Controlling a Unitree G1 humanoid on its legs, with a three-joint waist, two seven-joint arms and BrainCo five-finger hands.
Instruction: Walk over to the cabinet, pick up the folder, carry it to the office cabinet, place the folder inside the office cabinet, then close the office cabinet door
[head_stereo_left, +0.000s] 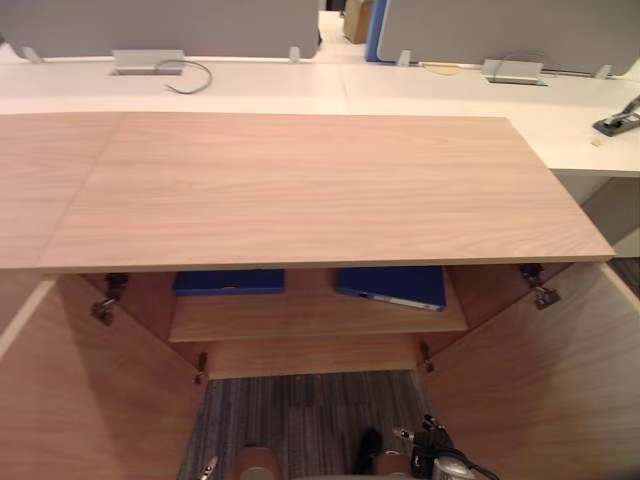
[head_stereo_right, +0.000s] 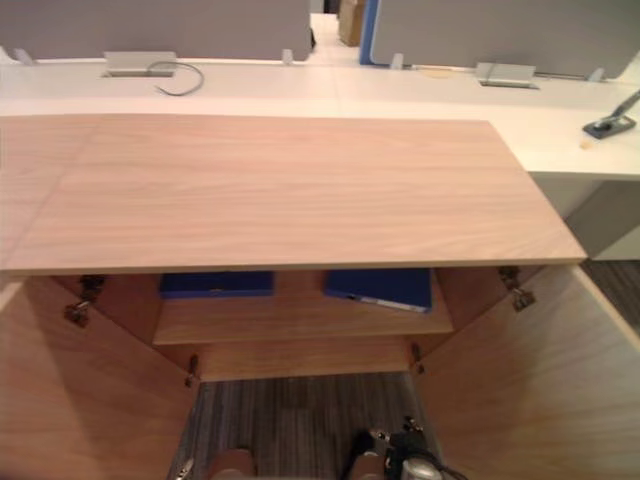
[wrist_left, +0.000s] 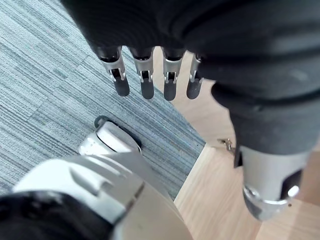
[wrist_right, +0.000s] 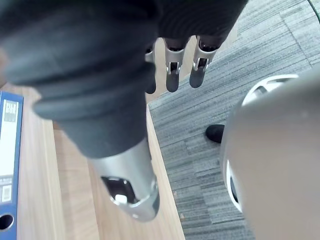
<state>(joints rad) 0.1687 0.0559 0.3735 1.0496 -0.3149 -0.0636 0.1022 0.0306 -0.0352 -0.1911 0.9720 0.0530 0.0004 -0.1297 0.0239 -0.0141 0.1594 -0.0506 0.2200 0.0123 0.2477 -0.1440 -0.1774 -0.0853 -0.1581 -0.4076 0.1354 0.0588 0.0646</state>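
Left eye view: the office cabinet (head_stereo_left: 320, 355) stands open under its wide cabinet top (head_stereo_left: 300, 190). The left door (head_stereo_left: 90, 390) and right door (head_stereo_left: 540, 380) swing out below the top's two front corners. Two folders lie on the shelf (head_stereo_left: 310, 318) beneath the top. The left blue folder (head_stereo_left: 228, 282) lies flat and square. The right blue folder (head_stereo_left: 392, 285) is skewed and shows a pale strip along its near edge. The top's front edge hides most of both, so their backs and full outlines cannot be seen. The carpet (head_stereo_left: 300, 420) lies below the shelf.

Right eye view: beyond the cabinet top runs a white desk (head_stereo_right: 420, 95). A small dark object (head_stereo_right: 610, 122) sits at its far right, too small to identify.

Left wrist view: the left hand (wrist_left: 146, 75) hangs over the carpet with straight, relaxed fingers and holds nothing. A wooden panel (wrist_left: 215, 200) shows past it; which door it belongs to is unclear.

Right wrist view: the right hand (wrist_right: 172, 70) also hangs with loose, straight fingers and is empty. A blue folder spine (wrist_right: 9, 150) with a white label lies on wood, well apart from the hand and cut off at the frame's edge. I cannot tell which of the two folders it is.
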